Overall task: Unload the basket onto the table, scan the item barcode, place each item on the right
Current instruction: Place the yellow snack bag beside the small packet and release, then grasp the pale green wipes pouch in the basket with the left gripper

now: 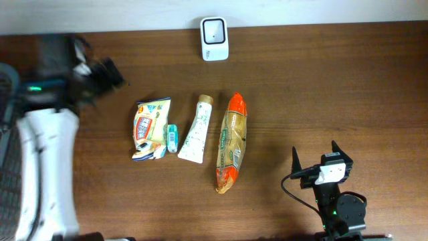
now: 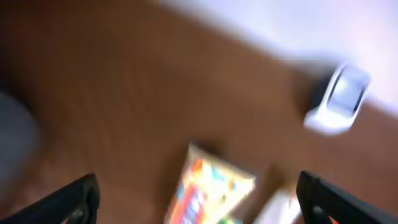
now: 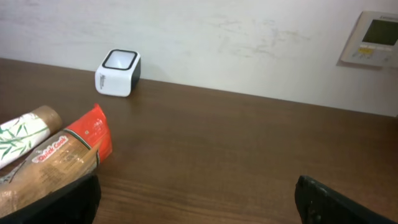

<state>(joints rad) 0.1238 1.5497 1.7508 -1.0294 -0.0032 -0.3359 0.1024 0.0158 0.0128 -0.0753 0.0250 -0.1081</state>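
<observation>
One white barcode scanner [image 1: 214,39] stands at the far edge of the worktop [image 1: 321,80]. Four items lie side by side in the middle: a yellow snack packet [image 1: 150,128], a small teal pack [image 1: 172,137], a white tube [image 1: 196,128] and a long, orange-ended snack bag [image 1: 231,142]. All lie lengthwise, near to far, with the tube's brown cap toward the scanner. The left hand [image 2: 198,186], blurred, is spread wide and empty left of the row. The right hand [image 1: 314,148], equally wide and empty, is at the front right.
</observation>
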